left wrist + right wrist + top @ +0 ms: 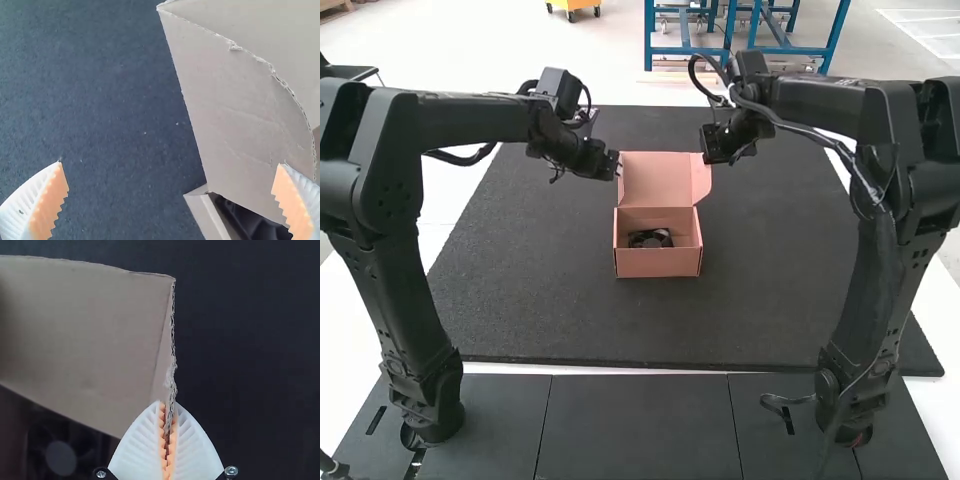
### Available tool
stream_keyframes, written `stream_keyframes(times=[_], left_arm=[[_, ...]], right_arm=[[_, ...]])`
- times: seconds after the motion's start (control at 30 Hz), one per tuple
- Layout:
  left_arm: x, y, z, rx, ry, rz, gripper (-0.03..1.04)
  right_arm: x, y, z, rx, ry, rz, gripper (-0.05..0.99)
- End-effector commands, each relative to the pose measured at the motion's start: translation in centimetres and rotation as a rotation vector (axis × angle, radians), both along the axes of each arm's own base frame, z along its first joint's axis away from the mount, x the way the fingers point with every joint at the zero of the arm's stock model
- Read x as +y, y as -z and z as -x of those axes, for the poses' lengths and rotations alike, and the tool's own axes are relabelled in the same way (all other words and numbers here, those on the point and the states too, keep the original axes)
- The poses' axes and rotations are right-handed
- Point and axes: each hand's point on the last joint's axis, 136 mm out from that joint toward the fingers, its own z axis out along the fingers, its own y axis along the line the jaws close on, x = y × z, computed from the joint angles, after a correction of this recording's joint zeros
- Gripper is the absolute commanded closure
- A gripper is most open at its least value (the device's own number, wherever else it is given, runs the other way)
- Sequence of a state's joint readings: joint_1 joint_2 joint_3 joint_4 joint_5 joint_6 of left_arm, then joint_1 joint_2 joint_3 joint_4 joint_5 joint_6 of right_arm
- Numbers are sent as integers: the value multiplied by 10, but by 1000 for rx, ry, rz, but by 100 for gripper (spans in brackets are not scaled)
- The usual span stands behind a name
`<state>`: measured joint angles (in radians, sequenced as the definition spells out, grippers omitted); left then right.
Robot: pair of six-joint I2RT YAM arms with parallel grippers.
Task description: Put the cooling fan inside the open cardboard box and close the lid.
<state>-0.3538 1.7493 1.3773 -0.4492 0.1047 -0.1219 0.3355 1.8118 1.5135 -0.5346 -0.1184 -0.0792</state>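
1. My R hand (167, 432) was clamped on a side flap (701, 178) of the lid (660, 178); L hand (608, 165) was apart, by its other edge.
2. Fan (650, 239) lay inside box (658, 262), so that step's done.
3. Left to do: lid upright, not yet shut.

left hand (608, 163) — spread wide, angled down | right hand (713, 150) — pinched tight

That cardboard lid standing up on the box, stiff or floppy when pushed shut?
The lid probably stays stiff and hinges at its crease; its panel looks flat. Where the jaws of the right gripper pinch it, the edge looks thin and ragged, so it may bend. The thin-walled box might slide.
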Motion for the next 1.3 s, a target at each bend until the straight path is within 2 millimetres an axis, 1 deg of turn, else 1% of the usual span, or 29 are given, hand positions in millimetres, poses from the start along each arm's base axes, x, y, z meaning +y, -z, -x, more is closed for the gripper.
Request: stream_keyframes(times=[0.0, 0.3, 0.67, 0.9, 1.17, 1.27], left_arm=[[-8, -14, -5, -21, 8, 21, 5], [-6, -15, 1, 4, 10, 9, 5], [-4, -15, 7, 21, 13, 0, 5], [-6, -15, 13, 30, 30, -12, 5], [-5, -16, 17, 38, 36, -20, 5], [-4, -17, 18, 37, 37, -21, 5]], right_arm=[[16, -1, 14, 24, -70, 0, 95], [22, -1, 22, 48, -94, 9, 95], [23, 3, 37, 107, -117, 16, 95], [32, 4, 47, 129, -144, 20, 95], [43, 10, 65, 176, -184, 33, 95], [44, 12, 71, 196, -191, 42, 95]])
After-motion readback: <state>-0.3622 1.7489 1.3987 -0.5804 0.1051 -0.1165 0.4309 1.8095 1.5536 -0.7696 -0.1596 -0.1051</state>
